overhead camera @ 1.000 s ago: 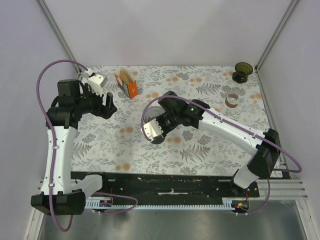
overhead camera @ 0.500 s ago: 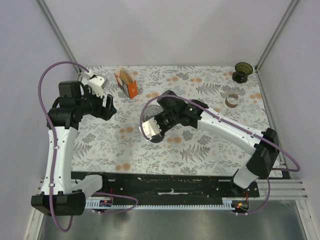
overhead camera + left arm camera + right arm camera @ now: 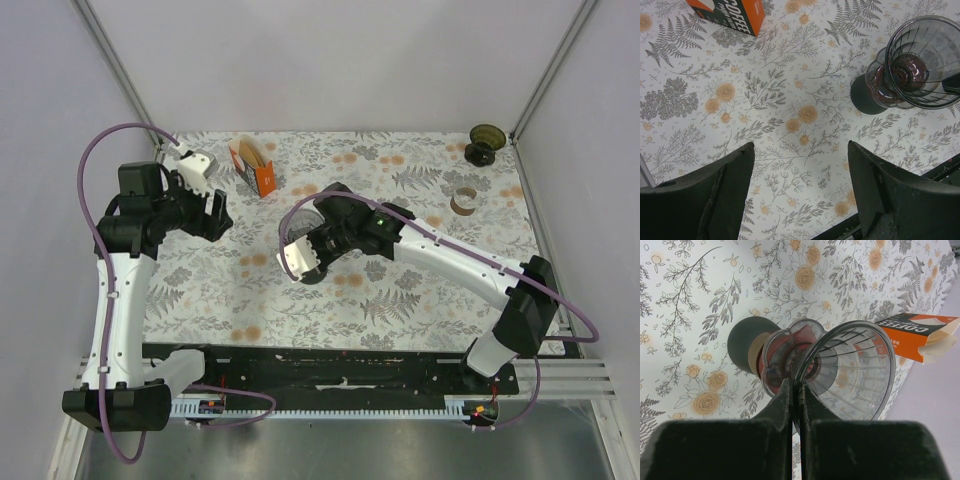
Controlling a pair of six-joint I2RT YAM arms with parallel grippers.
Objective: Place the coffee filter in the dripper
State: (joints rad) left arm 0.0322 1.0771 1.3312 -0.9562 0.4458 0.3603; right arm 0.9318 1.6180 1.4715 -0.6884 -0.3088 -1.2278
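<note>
**Findings: parts hidden, cropped or too small to identify**
In your left wrist view the top edge cuts the orange box (image 3: 727,15), so its lettering is only partly legible. The dripper (image 3: 925,60) loses its rim at the right edge, and the left gripper (image 3: 800,147) shows only its finger ends. In your right wrist view the right gripper (image 3: 796,385) covers the dripper's near rim and the box runs off the right side. Overhead, that arm hides most of the dripper. You cannot identify the dark green item (image 3: 486,143) or the brown ring (image 3: 464,203): both are too small.
</note>
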